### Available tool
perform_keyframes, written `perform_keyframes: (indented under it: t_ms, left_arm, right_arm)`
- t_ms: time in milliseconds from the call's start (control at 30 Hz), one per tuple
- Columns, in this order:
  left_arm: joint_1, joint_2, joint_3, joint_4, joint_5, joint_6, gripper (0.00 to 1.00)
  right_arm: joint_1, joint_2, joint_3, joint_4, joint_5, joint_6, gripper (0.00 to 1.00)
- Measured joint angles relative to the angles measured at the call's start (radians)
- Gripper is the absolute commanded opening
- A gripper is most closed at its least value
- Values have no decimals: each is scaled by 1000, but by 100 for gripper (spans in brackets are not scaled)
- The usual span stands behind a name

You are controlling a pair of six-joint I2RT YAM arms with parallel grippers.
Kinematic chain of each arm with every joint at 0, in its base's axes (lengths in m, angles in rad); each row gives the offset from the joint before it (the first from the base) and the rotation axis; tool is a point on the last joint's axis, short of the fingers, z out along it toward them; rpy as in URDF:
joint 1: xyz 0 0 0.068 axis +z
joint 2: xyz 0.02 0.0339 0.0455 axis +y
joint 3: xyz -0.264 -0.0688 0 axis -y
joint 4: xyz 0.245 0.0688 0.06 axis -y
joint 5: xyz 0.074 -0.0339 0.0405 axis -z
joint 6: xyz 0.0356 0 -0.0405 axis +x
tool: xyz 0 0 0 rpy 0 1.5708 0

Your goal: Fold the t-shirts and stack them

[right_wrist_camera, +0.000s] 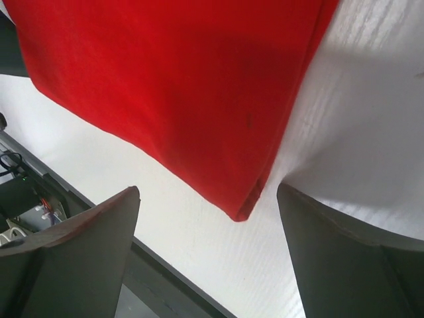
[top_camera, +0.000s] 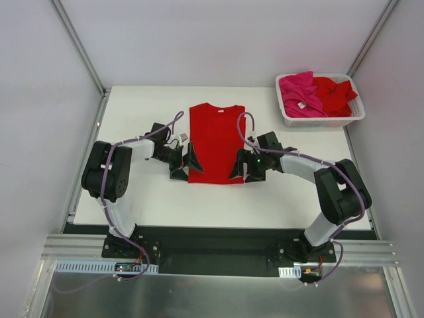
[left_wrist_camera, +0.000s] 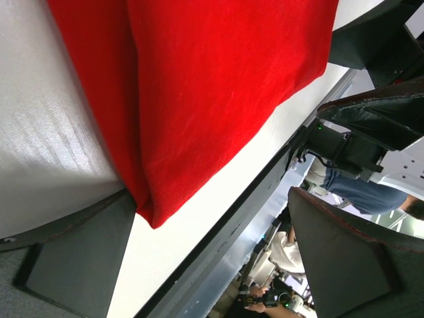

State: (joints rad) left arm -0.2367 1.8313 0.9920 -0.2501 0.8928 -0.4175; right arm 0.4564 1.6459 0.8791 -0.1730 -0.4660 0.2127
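One red t-shirt (top_camera: 216, 142) flat on the white table (top_camera: 298, 192), about in the middle, folded in at the sides into a long, thin shape. Neck end far from the arms, bottom edge close to them. Left gripper (top_camera: 186, 163) down low at the bottom left corner of this shirt, jaws wide open, nothing held. From the left wrist view, the same red cloth (left_wrist_camera: 218, 93) with its folded edge in layers and its pointy corner lying on the table between the two dark fingers (left_wrist_camera: 73, 265), nearer to one of them; touching or not, hard to say. Left gripper (left_wrist_camera: 211, 218) not pinching the cloth there. Right gripper (top_camera: 244, 167) down low at the bottom right corner, jaws also spread wide, nothing held. From the right wrist view, the shirt's corner (right_wrist_camera: 165, 86) on the table right in the gap of the right gripper (right_wrist_camera: 209, 205), with bare white table on both sides and both fingers (right_wrist_camera: 344, 258) clear of the cloth. Far away at the back right corner of the table, a white basket (top_camera: 321, 121) with a pink t-shirt (top_camera: 298, 93) and more red cloth (top_camera: 334, 93) bunched up inside, side by side, pink on the left.
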Motion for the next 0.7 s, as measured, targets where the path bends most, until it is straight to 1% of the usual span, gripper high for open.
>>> perform_keyframes:
  t_ms: [67, 100, 167, 200, 233, 267, 333, 500, 533, 567, 600, 633, 700]
  left_arm:
    - [0, 0, -4, 12, 8, -10, 99]
    - [0, 0, -6, 19, 12, -14, 99]
    - [0, 0, -10, 31, 17, -21, 98]
    - [0, 1, -10, 34, 18, -23, 99]
    - [0, 2, -10, 38, 19, -28, 99]
    - [0, 2, -10, 42, 19, -32, 97]
    - [0, 2, -12, 47, 19, -36, 99]
    - [0, 1, -26, 65, 25, -39, 99]
    - [0, 0, -27, 67, 26, -40, 84]
    - [0, -1, -29, 69, 27, -40, 71]
    - [0, -2, -32, 71, 25, -40, 60]
    - [0, -2, -37, 74, 17, -40, 48]
    - [0, -2, -53, 77, 3, -34, 45]
  right_arm:
    - [1, 6, -3, 24, -8, 13, 80]
    - [2, 10, -3, 29, -11, 17, 75]
    - [3, 16, -3, 42, -13, 22, 72]
    - [5, 19, -5, 47, -11, 24, 65]
    - [7, 21, -6, 50, -10, 25, 60]
    - [9, 21, -7, 51, -6, 25, 59]
    - [13, 21, -14, 55, 6, 27, 56]
    - [19, 21, -21, 56, 15, 31, 54]
    - [21, 21, -22, 56, 16, 31, 53]
    - [21, 21, -22, 56, 17, 31, 53]
    - [23, 21, -23, 56, 17, 31, 53]
    - [23, 21, -23, 56, 18, 31, 52]
    - [24, 21, -23, 55, 19, 30, 49]
